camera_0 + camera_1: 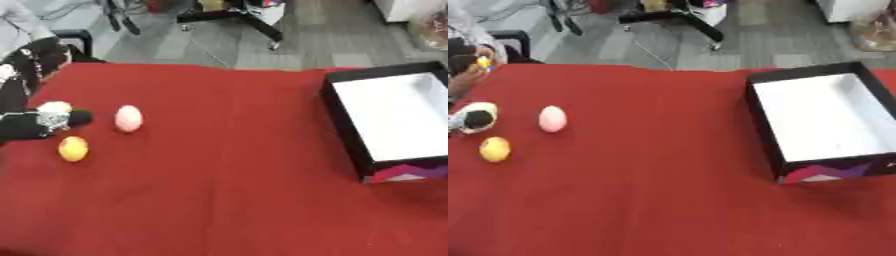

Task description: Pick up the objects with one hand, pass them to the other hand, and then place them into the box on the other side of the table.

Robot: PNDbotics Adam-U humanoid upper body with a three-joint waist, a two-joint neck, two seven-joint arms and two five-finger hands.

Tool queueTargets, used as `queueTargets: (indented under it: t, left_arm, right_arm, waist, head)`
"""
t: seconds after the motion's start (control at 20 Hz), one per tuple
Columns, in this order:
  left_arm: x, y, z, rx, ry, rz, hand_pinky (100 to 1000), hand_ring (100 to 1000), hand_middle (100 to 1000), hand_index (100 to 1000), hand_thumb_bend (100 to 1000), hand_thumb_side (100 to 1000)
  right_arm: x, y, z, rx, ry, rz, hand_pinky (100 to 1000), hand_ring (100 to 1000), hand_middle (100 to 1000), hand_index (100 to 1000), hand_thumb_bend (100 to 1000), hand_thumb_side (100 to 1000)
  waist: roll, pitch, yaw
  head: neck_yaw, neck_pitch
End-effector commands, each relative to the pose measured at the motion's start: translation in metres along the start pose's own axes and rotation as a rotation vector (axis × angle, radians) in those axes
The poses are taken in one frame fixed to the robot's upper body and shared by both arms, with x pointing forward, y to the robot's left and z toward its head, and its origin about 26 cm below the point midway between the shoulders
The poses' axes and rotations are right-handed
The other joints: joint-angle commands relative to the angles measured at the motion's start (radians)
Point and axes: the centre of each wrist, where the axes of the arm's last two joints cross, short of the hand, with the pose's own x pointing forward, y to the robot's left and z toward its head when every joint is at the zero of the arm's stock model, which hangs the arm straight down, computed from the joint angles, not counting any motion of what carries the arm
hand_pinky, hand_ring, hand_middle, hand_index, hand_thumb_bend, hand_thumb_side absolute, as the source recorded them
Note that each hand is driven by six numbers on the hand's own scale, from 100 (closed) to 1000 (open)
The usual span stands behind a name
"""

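Note:
My left hand (42,125) comes in at the left edge of the red table (219,190). Its black fingers are curled round a pale cream rounded object (481,111) held low over the cloth. A pink egg-shaped object (128,118) lies just right of the hand. A yellow ball-like object (73,148) lies in front of the hand, close to it. At the right side sits the box (764,127), with black walls, a white inside and nothing visible in it. My right hand shows in neither view.
The box's near wall has a purple and white pattern (833,173). Beyond the table's far edge are grey floor, a black chair base (236,17) and a dark stand at the far left corner (74,37).

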Motion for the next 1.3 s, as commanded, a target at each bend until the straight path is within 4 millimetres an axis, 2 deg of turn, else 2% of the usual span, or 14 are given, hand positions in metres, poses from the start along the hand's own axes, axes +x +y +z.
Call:
queueTargets:
  t: [0.05, 0.3, 0.55, 0.75, 1.1, 1.3]
  left_arm:
    - [-0.001, 0.031, -0.01, -0.007, 0.049, -0.119, 982, 892, 833, 919, 914, 294]
    - [-0.011, 0.051, -0.02, -0.04, 0.119, -0.203, 982, 898, 839, 926, 918, 290]
    - [-0.014, 0.069, -0.03, -0.054, 0.163, -0.287, 978, 905, 844, 923, 915, 256]
    - [-0.019, 0.08, -0.036, -0.072, 0.21, -0.339, 991, 922, 852, 921, 910, 190]
    - [-0.036, 0.092, -0.038, -0.144, 0.328, -0.375, 986, 928, 851, 913, 895, 110]
    - [-0.044, 0.099, -0.038, -0.133, 0.406, -0.422, 974, 930, 850, 903, 879, 100]
  right_arm:
    - [0.013, -0.009, -0.009, 0.011, -0.055, 0.044, 941, 1000, 1000, 967, 570, 399]
    - [0.014, -0.01, -0.009, 0.014, -0.071, 0.062, 941, 1000, 1000, 967, 571, 398]
    - [0.015, -0.012, -0.01, 0.018, -0.082, 0.08, 941, 1000, 1000, 966, 572, 396]
    - [0.016, -0.012, -0.011, 0.025, -0.09, 0.087, 941, 1000, 1000, 966, 571, 397]
    - [0.017, -0.01, -0.012, 0.035, -0.096, 0.089, 941, 1000, 1000, 966, 570, 397]
    - [0.016, -0.009, -0.012, 0.04, -0.095, 0.089, 941, 1000, 1000, 966, 571, 396]
  waist:
    - [0.004, 0.01, -0.005]
    - [0.005, 0.027, -0.02]
    - [0.013, 0.044, -0.032]
    - [0.017, 0.053, -0.036]
    - [0.022, 0.06, -0.043]
    - [0.025, 0.062, -0.05]
  head:
    - [-0.015, 0.001]
    - [-0.001, -0.006]
    - [0.058, -0.04]
    - [0.098, -0.061]
    - [0.132, -0.098]
    - [0.138, -0.111]
